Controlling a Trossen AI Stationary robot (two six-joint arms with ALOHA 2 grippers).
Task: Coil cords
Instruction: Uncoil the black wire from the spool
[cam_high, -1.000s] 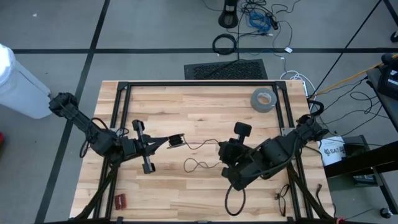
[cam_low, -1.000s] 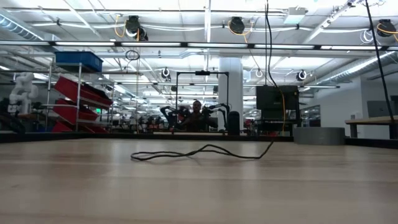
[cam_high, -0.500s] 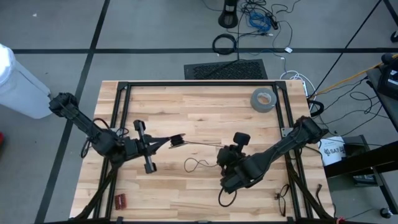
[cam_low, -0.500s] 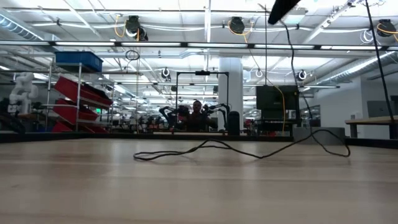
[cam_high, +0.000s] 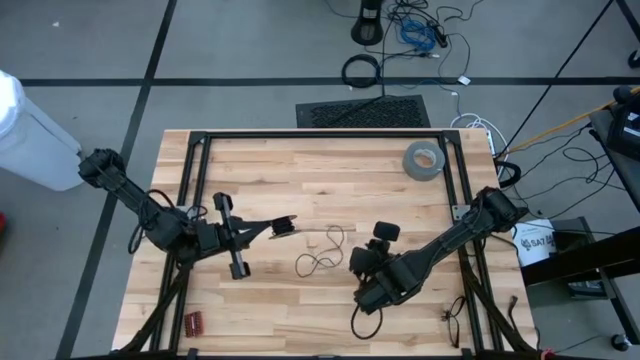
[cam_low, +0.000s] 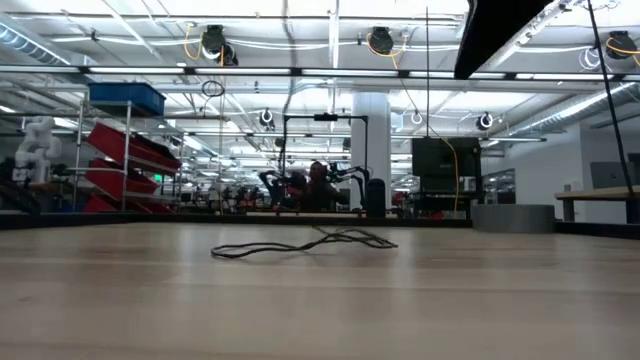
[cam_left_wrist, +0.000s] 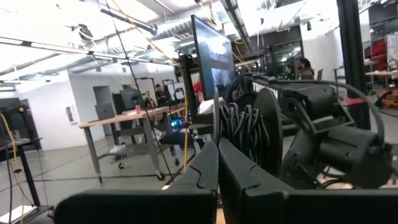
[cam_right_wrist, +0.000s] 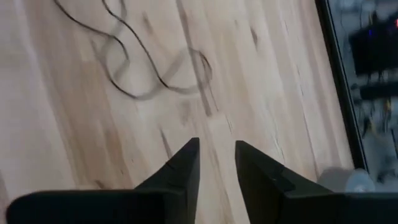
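The cord (cam_high: 322, 252) is a very thin black wire lying in slack loops on the wooden table, between my two grippers. It also shows in the low view (cam_low: 300, 246) and in the right wrist view (cam_right_wrist: 134, 93). My left gripper (cam_high: 284, 227) is shut, left of the loops and above the table. My right gripper (cam_high: 356, 264) hovers just right of the loops, slanting down. It is open (cam_right_wrist: 216, 152) with only bare wood between its fingers. My left gripper is shut on the rim of a spool wound with black cord, held at its fingertips. The fingers lie about level, pointing toward the table's right. The cord runs from there to the loops on the table.
A grey tape roll (cam_high: 424, 159) lies at the far right of the table. A small red thing (cam_high: 192, 322) lies at the near left. Black frame rails (cam_high: 320, 134) border the table. A black cable loop (cam_high: 366, 318) hangs off my right arm near the front edge.
My right gripper has come down toward the table, tipped further downward, and let go of the cord. The stretch that ran taut between the two grippers has fallen and now lies slack in loops on the wood.
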